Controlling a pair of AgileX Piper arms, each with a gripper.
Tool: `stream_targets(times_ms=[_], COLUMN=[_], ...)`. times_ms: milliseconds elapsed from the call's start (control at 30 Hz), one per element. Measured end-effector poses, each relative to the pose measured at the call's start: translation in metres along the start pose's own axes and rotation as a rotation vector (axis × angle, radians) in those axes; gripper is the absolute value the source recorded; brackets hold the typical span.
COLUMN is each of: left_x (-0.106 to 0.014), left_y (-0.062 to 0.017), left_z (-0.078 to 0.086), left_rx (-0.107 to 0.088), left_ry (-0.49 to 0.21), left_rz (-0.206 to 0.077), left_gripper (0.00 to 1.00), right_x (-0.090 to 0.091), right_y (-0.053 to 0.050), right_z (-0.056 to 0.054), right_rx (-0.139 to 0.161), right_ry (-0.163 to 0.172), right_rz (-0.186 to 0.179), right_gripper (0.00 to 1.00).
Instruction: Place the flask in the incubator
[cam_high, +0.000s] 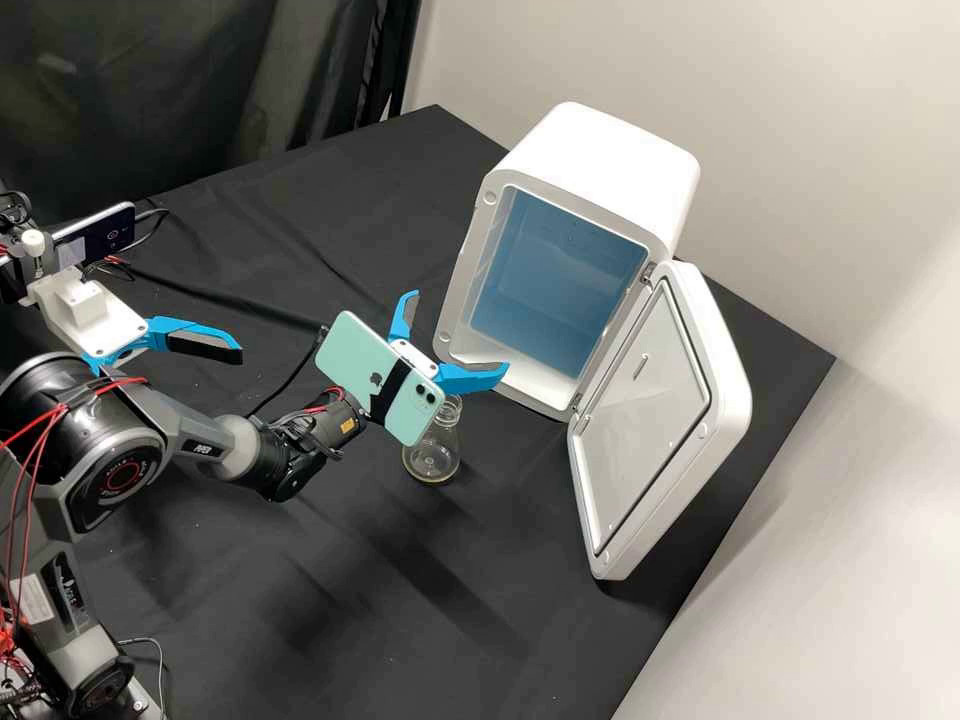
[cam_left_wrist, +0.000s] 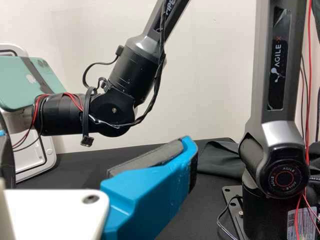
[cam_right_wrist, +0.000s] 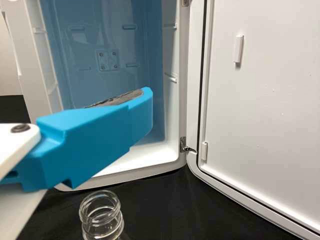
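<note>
Below, black bench (cam_high: 400, 600); behind, white wall (cam_high: 800, 120).

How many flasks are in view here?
1. The flask stands upright on the black bench, just in front of the open incubator, below the right gripper. None shows inside the incubator, though part of its chamber is hidden.

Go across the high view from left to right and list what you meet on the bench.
left gripper → flask → incubator → its open door. The right gripper is left out, since it hangs right over the flask.
</note>
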Motion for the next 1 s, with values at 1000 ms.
stream_targets(times_ms=[1000], left_x=[0.001], left_y=[-0.0336], left_z=[-0.021], left_rx=[-0.001], left_ry=[0.089], left_rz=[-0.059], left_gripper=[1.00], right_x=[0.000], right_y=[0.000], right_z=[0.000], right_rx=[0.000], right_ry=[0.000], right_rz=[0.000], right_gripper=[1.00])
